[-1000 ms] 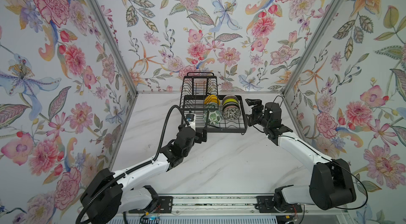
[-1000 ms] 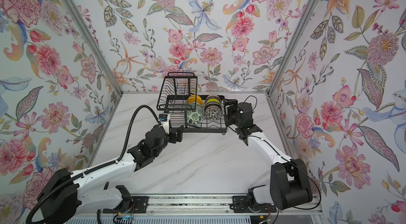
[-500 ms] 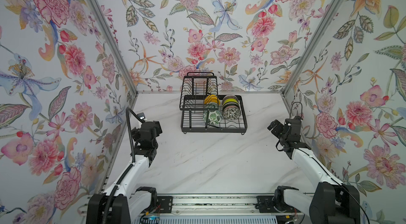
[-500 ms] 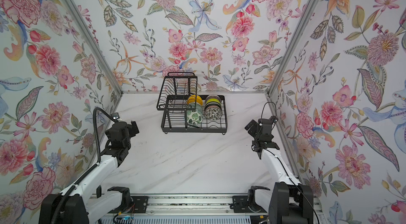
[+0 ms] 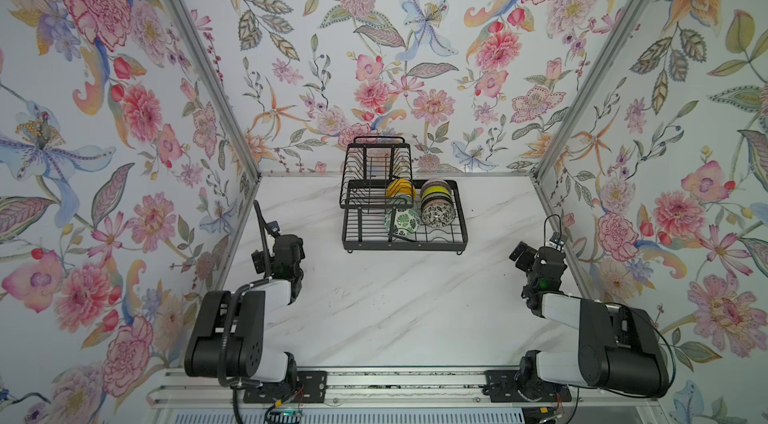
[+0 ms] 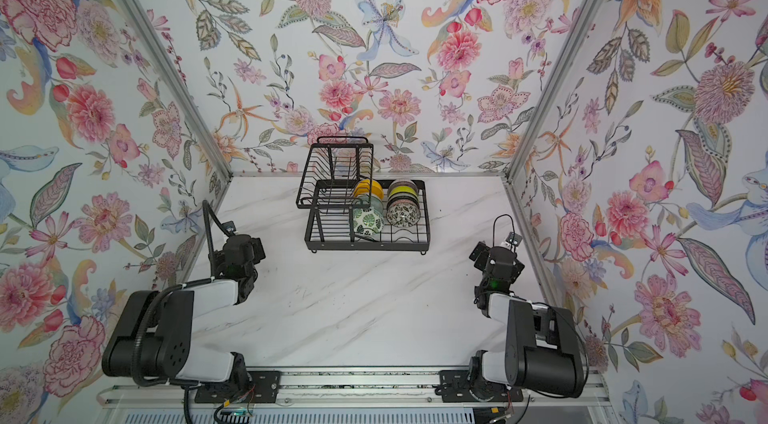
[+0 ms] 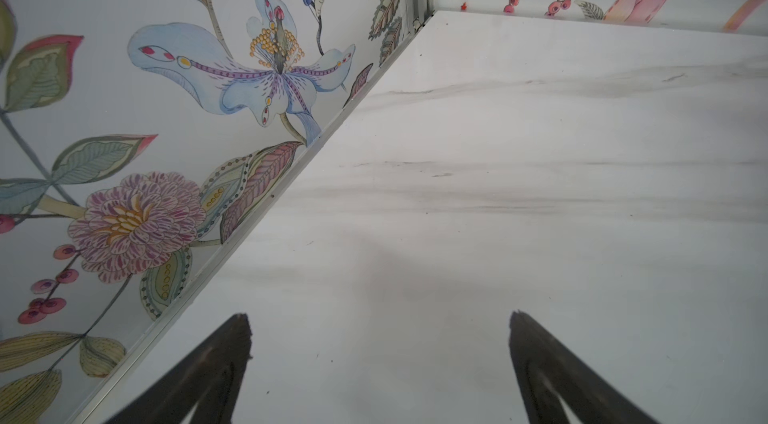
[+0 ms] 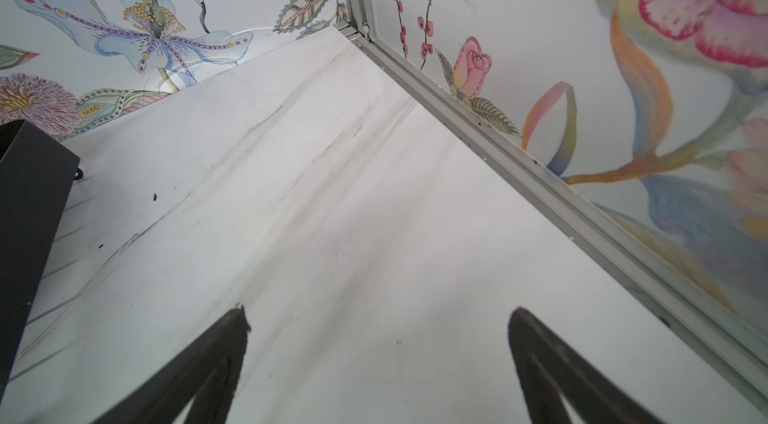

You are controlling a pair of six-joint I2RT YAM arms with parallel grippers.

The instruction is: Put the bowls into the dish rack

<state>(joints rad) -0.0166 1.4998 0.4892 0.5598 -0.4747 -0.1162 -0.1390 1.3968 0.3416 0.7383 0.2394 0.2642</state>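
The black wire dish rack point(image 5: 405, 244) point(image 6: 368, 246) stands at the back middle of the marble table. In its lower tray stand the bowls on edge: a yellow one point(image 5: 400, 188), a green-leaf one point(image 5: 402, 221), and a row with a lime green one point(image 5: 436, 193) ending in a black-and-white patterned one point(image 5: 437, 213). My left gripper point(image 7: 380, 318) is open and empty over bare table near the left wall. My right gripper point(image 8: 378, 314) is likewise open and empty near the right wall, with the rack's dark side point(image 8: 29, 193) off to one side.
Both arms are folded back, the left arm point(image 5: 286, 255) by the left wall and the right arm point(image 5: 544, 268) by the right wall. Flowered walls close in three sides. Bare marble point(image 5: 399, 309) lies between the arms and the rack.
A second ago the left gripper was at the rack's front and the right one at its right side. Both arms have since pulled back to the table's sides and folded. The bowls in the rack have not moved.
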